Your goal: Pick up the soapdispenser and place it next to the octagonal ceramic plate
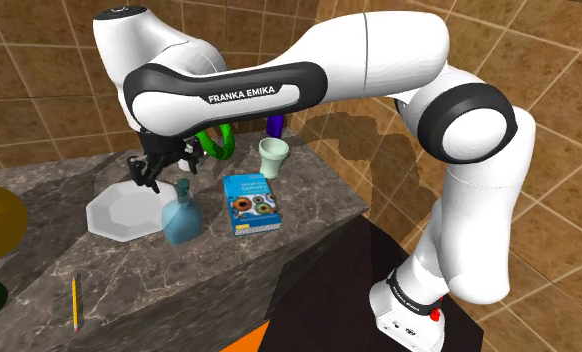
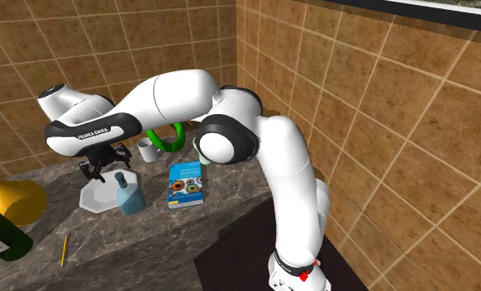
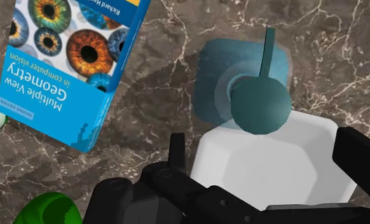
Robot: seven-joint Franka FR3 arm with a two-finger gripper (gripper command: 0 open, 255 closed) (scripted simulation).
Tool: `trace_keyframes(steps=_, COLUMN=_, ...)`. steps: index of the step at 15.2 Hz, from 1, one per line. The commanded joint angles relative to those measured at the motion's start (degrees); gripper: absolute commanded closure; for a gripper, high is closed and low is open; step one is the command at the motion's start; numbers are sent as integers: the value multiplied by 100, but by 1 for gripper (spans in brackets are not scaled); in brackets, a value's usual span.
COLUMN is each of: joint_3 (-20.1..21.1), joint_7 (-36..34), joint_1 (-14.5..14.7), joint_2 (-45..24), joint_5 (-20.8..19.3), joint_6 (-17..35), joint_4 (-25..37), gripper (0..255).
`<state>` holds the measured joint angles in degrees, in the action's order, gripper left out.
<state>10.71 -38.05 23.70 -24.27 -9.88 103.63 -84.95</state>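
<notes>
Item 1: soap dispenser [image 1: 182, 218], teal, upright on the table [image 1: 314, 205], against the white octagonal plate [image 1: 114, 213].
Item 2: end effector [image 1: 151, 182], fingers apart and empty, above the plate; the dispenser stands just below and beyond the fingertips, long axis vertical.

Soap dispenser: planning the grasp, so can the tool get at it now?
Probably yes: the open tool hangs over the plate beside the dispenser, nothing covers its pump, and the book lies apart.

One plate [image 1: 112, 213], one book [image 1: 251, 205] (one dispenser [image 1: 182, 222])
</notes>
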Motion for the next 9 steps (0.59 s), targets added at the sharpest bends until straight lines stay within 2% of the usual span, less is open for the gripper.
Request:
trace_keyframes(steps=1, joint_3=7, joint_7=10, joint_1=17, joint_2=6, joint_5=8, joint_6=-189, joint_4=184, gripper=0)
trace_keyframes(steps=4, joint_3=22, joint_7=35, joint_1=74, joint_2=-32, joint_5=16, joint_6=-741, joint_4=773, gripper=0)
trace_keyframes(steps=9, joint_3=22, joint_7=35, joint_1=74, joint_2=-32, joint_5=16, joint_6=-741, joint_4=773, gripper=0)
